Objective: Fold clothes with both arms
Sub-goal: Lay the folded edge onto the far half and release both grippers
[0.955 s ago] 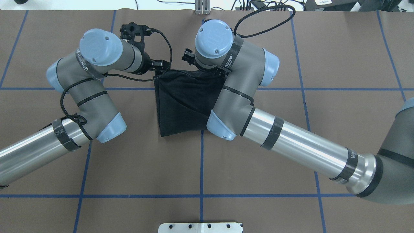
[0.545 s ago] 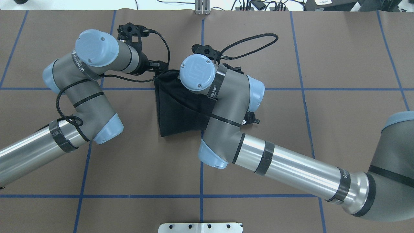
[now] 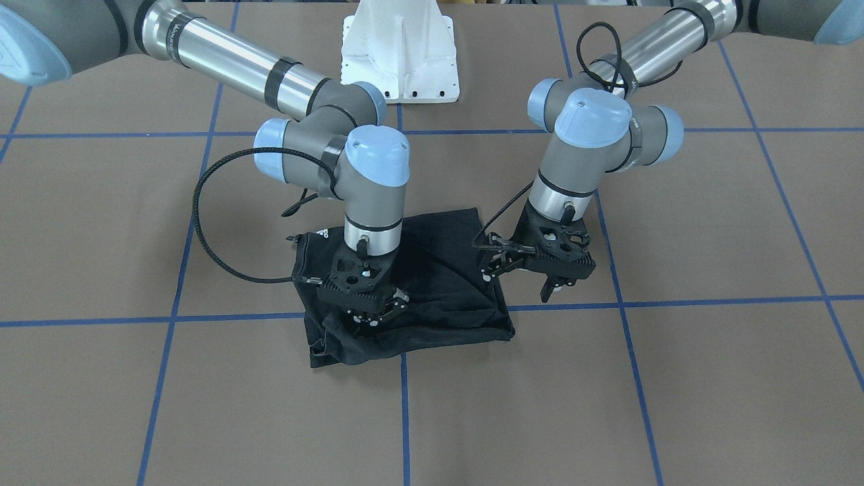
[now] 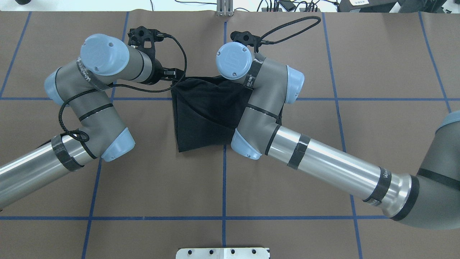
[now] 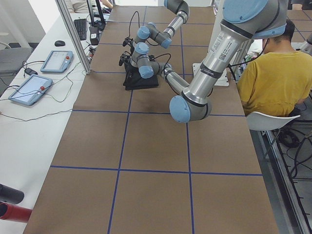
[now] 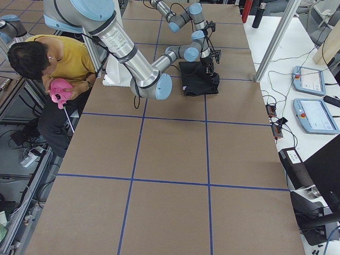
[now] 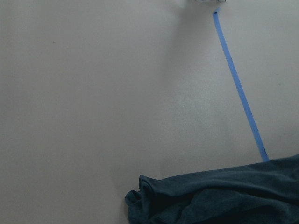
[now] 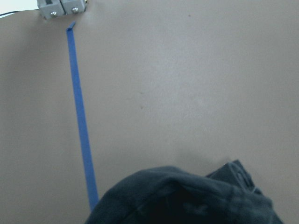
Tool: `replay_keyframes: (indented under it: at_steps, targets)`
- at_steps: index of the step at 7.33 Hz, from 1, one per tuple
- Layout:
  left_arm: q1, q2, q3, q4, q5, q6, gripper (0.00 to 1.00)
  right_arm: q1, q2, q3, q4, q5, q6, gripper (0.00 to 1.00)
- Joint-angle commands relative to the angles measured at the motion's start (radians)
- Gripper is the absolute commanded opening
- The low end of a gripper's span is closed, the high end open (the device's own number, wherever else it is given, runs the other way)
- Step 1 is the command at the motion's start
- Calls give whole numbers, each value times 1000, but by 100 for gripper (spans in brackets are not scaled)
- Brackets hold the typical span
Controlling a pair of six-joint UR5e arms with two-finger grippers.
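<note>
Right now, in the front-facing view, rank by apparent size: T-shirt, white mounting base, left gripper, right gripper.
T-shirt, largest.
White mounting base, though the frame's top cuts it off.
Left gripper and right gripper, smallest: they look about alike, so I won't rank them.

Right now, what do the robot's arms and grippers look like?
The left arm and right arm are grey and polished-metal tubes with round light-blue joint caps, black bands and small white lettering. A braided black cable loops at each wrist. The left gripper and right gripper are black, two-fingered.
</note>
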Motion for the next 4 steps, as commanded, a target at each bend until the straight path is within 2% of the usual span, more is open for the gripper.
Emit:
replay_keyframes:
  at_steps: [1,2,3,4]
  targets:
    - [0,25,-32,1,-1,-1,100,59,95,-208,118,2,-30,0]
    - [2,36,-46,1,-1,-1,100,69,127,-242,141,14,-25,0]
    - [2,36,-66,7,-12,-1,100,79,143,-237,140,80,-33,43]
    - [0,64,-108,34,-35,11,100,95,143,-223,134,173,-57,99]
